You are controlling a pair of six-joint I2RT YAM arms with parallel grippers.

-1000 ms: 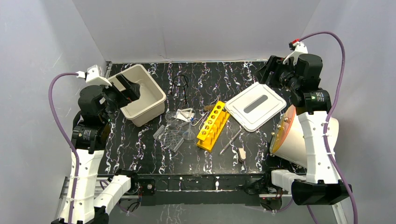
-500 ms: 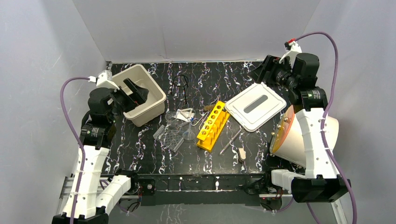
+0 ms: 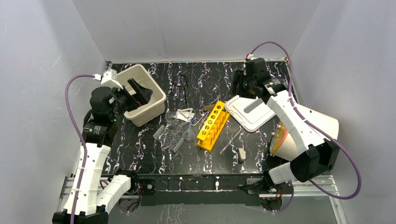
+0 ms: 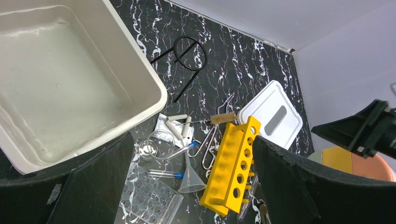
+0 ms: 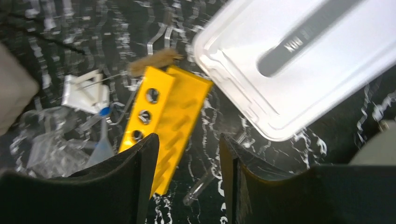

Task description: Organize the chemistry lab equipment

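Jaws left and right stand parted, yellow rack beside white lid.

Right wrist view motion-blurred: clear glassware at left is mere smear. Yellow rack near end hidden behind right gripper finger. White lid cut by top and right edges.
Left wrist view: beige bin cut by left edge. Ridged tray cut by bottom edge. Orange-faced cylinder mostly behind left gripper finger.
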